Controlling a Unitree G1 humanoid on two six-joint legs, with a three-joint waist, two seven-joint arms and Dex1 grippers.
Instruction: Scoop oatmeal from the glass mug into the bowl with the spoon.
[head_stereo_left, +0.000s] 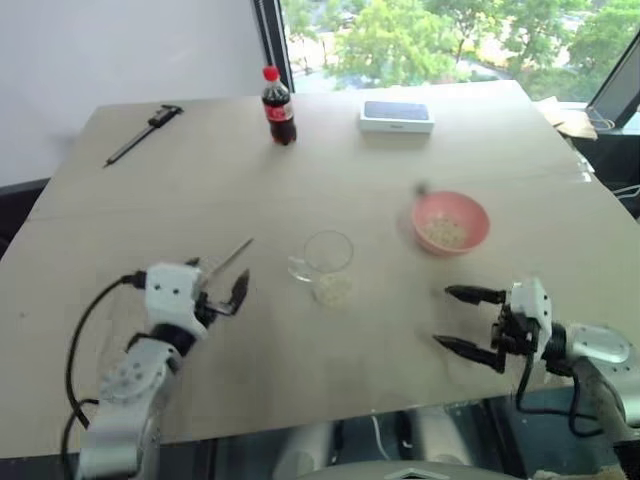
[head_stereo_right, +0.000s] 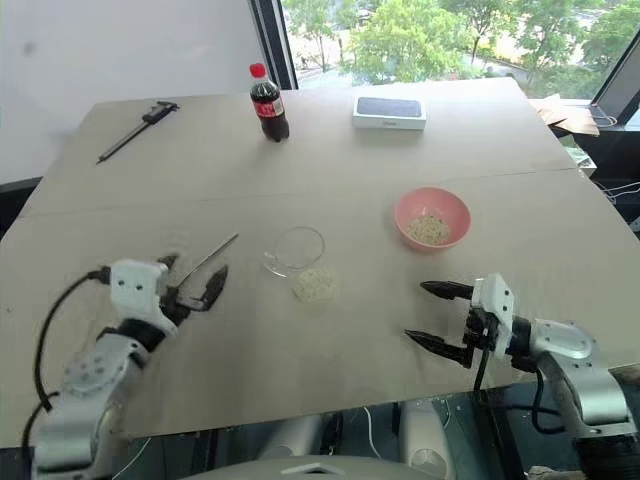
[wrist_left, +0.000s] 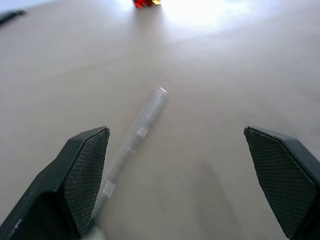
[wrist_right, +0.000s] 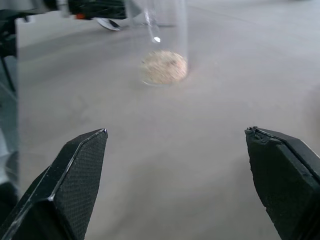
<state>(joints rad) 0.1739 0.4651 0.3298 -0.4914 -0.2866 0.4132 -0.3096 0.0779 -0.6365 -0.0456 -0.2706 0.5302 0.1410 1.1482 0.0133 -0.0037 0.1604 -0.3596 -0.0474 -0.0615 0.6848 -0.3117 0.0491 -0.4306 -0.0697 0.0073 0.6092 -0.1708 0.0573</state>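
Beyond our spread, empty right hand, the glass mug holds oatmeal; the bowl holds some too. Our left hand is spread beside the spoon.

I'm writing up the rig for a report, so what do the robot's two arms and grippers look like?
Both arms are silver-grey metal with white housings at the wrist and black cables looping alongside. The left gripper and right gripper each have two black, tapered fingers; the wrist views show a fine cross-hatched texture on their inner pads. No markings are legible.
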